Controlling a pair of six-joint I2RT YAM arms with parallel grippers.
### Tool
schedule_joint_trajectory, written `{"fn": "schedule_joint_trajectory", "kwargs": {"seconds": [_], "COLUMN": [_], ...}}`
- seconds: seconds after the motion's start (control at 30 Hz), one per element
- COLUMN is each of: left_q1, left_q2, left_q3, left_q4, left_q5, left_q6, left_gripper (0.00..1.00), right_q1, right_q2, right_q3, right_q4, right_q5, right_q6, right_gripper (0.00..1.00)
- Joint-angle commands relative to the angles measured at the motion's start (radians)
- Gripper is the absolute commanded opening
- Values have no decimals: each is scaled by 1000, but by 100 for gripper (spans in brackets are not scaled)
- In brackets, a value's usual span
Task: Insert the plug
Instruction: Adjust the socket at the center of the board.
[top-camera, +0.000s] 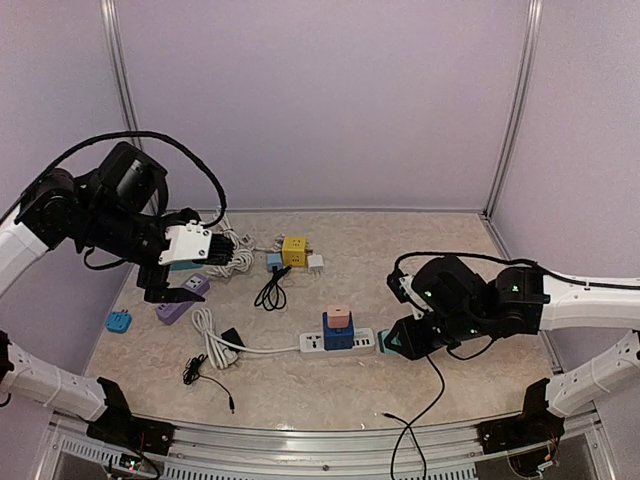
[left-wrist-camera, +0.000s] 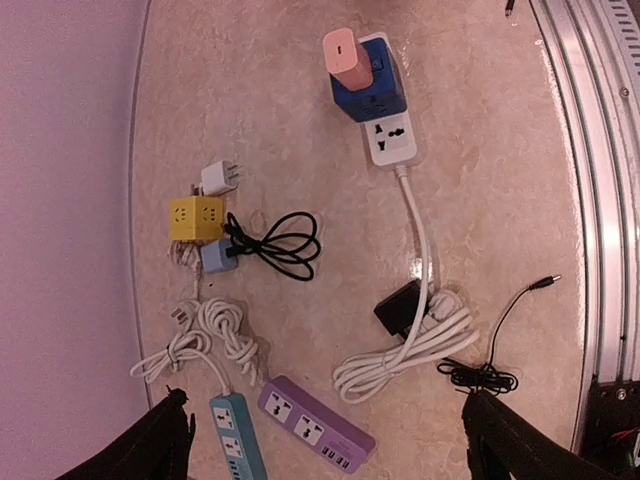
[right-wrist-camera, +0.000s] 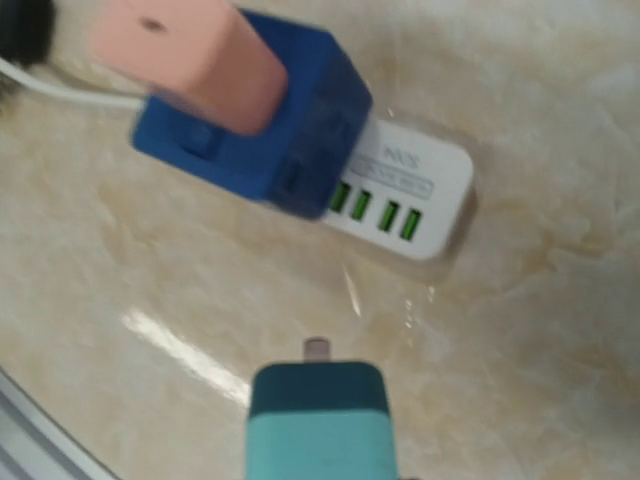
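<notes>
My right gripper (top-camera: 398, 340) is shut on a teal plug (top-camera: 387, 343), held low just right of the white power strip (top-camera: 312, 344). In the right wrist view the teal plug (right-wrist-camera: 320, 420) fills the bottom centre. Its metal prong (right-wrist-camera: 317, 348) points toward the strip's end with the green USB ports (right-wrist-camera: 400, 200), a short gap away. A blue cube adapter (right-wrist-camera: 270, 130) with a pink plug (right-wrist-camera: 190, 55) on top sits in the strip. My left gripper (top-camera: 175, 288) is open and empty, high above a purple strip (left-wrist-camera: 315, 425) and a teal strip (left-wrist-camera: 235, 440).
A yellow cube socket (top-camera: 294, 249), a white plug (top-camera: 316, 264), a light blue adapter (top-camera: 274, 262) and a black cable (top-camera: 272, 290) lie at the back. The strip's coiled white cord (top-camera: 210, 335), a black adapter (top-camera: 232, 338), a thin black cable (top-camera: 205, 375) and a small blue adapter (top-camera: 118, 321) lie left.
</notes>
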Motion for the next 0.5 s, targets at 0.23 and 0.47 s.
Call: {"fn": "schedule_joint_trajectory", "kwargs": {"seconds": [0.23, 0.47], "left_q1": [55, 111], "left_q2": [507, 733], "left_q3": [-121, -192], "left_q4": [374, 538], "left_q5": [488, 644], "left_q6": [105, 146], "left_gripper": [79, 77], "right_q1": [0, -8], "right_q2": [28, 166], "right_q3": [-277, -259], "right_q4": [438, 452], "right_q5": [-38, -49], "right_q6": [178, 165], "right_gripper": [0, 0]}}
